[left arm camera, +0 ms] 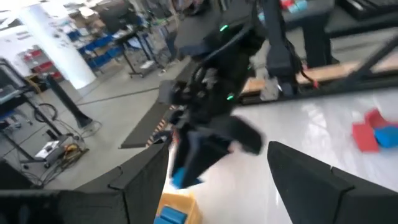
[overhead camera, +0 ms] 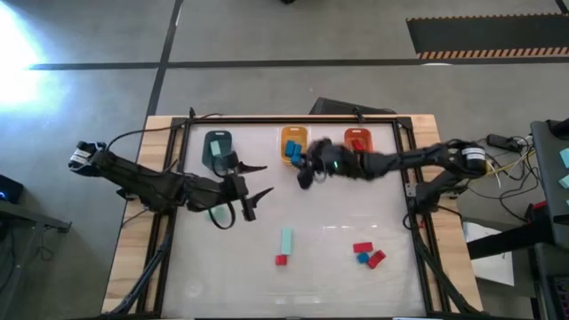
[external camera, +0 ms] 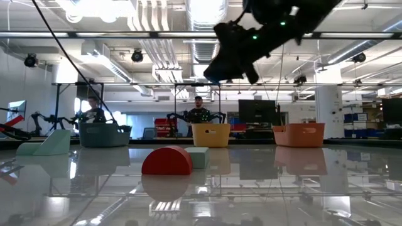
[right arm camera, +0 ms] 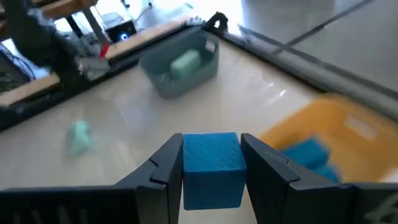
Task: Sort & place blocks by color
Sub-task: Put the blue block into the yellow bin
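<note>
Glossy white table [overhead camera: 329, 267], workshop behind; right tool [right arm camera: 211, 163] gripping blue block [right arm camera: 211, 167]

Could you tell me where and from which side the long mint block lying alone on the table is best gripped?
Probably across the middle of the mint bar, coming straight down from above. In the high view it lies flat with both long sides free; only the small red block sits near one end, so closing across its narrow width looks clear.

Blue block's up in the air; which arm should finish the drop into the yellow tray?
Right. The right gripper is shut on the blue block, beside the yellow-orange tray, which already holds blue blocks. The left gripper is open and empty, near the dark teal tray.
</note>
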